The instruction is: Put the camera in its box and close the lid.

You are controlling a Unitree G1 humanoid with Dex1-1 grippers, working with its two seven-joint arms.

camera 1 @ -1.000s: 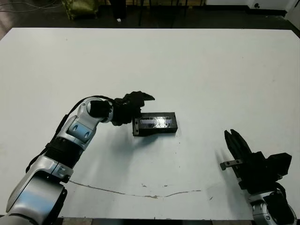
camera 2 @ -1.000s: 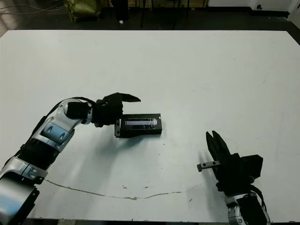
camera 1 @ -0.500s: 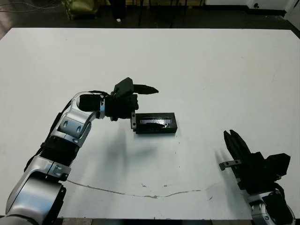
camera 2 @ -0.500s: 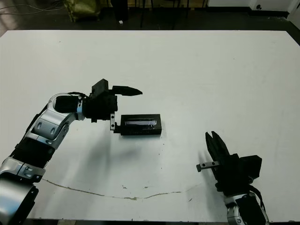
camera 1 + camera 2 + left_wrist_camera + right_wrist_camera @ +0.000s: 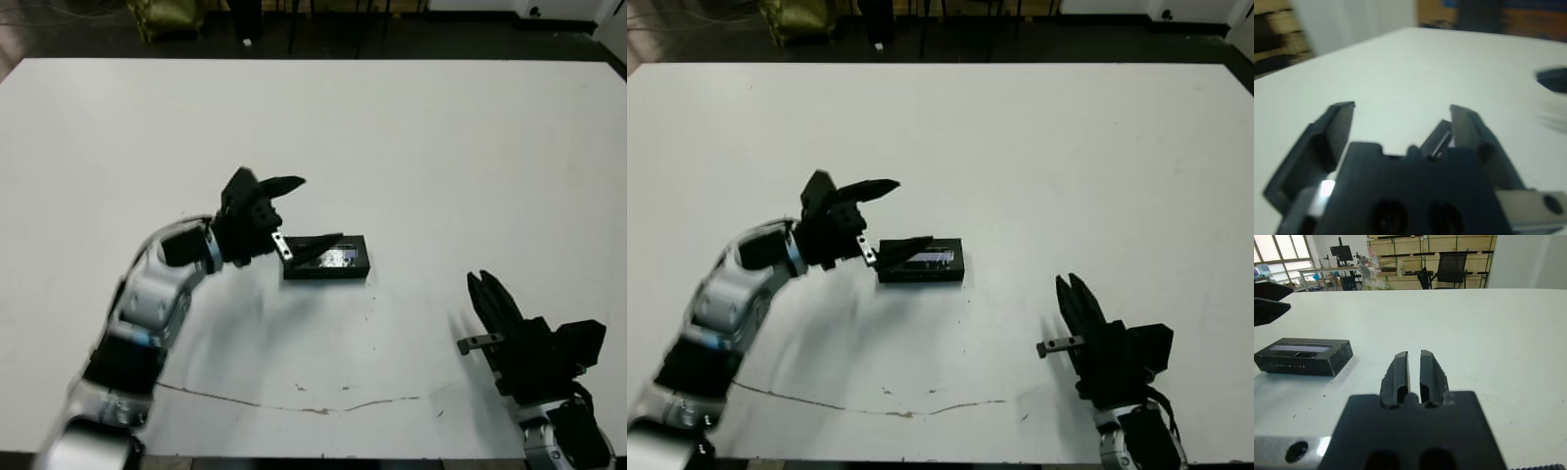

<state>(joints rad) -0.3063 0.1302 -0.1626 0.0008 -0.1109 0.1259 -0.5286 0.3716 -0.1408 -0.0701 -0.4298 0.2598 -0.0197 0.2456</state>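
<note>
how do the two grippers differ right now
The left gripper has its fingers spread wide; the right gripper has its fingers nearly together, empty. The left gripper sits raised right beside the closed box, one finger reaching over its end; the right gripper rests well away near the table's front edge. The left points across the table, the right points away from the robot. Both are black and two-fingered.

Box (image 5: 1303, 357): a shallow black rectangular case, laid flat near the middle of the white table, long side across the view.
Lid (image 5: 333, 257): black with a glossy silvery strip, seated flat on the box, closed.
Camera: not seen.
</note>
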